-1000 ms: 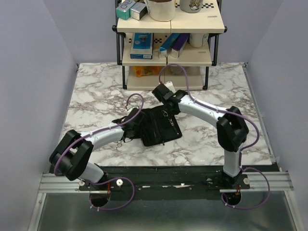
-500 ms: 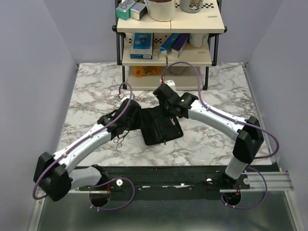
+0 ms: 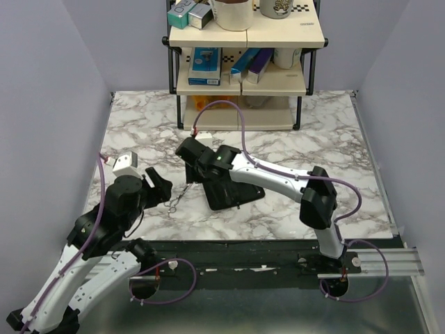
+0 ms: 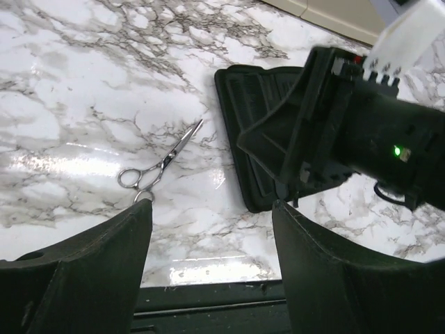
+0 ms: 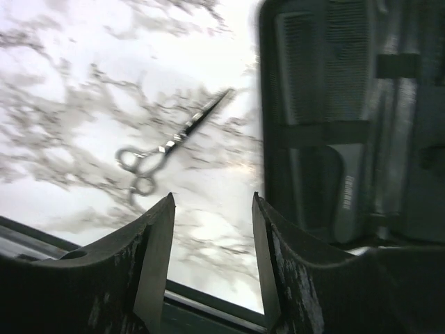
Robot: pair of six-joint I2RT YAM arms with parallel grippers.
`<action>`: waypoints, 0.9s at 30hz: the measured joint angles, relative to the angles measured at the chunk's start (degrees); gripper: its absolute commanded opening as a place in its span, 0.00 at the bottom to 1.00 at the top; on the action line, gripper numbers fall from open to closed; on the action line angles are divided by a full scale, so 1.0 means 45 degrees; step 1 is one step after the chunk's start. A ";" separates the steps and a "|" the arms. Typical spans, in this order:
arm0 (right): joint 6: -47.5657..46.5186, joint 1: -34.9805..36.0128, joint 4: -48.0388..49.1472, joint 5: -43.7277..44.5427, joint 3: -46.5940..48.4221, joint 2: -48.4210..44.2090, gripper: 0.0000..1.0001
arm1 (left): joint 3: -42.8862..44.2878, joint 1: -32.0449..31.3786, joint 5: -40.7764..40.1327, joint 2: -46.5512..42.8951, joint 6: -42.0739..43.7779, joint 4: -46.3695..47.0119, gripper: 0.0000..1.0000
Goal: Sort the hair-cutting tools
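Observation:
Silver scissors [image 3: 176, 199] lie flat on the marble, just left of the open black pouch [image 3: 236, 189]. They also show in the left wrist view [image 4: 157, 167] and the right wrist view [image 5: 164, 152]. A toothed black comb [image 5: 323, 66] sits strapped inside the pouch [image 5: 410, 139]. My left gripper [image 3: 160, 186] is open and empty at the near left, a short way from the scissors, its fingertips [image 4: 139, 216] wide apart. My right gripper [image 3: 197, 174] hovers over the pouch's left edge, open and empty [image 5: 212, 200], facing the scissors.
A shelf rack [image 3: 243, 83] stands at the back with blue and purple boxes [image 3: 252, 64] and cups. The table's near edge and black rail [image 3: 229, 247] run just below the pouch. The right arm [image 4: 361, 132] crosses above the pouch.
My left arm has pulled back to the near left, away from the pouch, and its gripper has opened. My right arm has swung left across the pouch toward the scissors.

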 measured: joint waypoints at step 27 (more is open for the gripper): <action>0.3133 0.0612 -0.0447 -0.1127 0.3983 0.5051 0.56 | -0.0544 0.0039 0.0593 -0.1107 -0.0068 -0.0758 0.79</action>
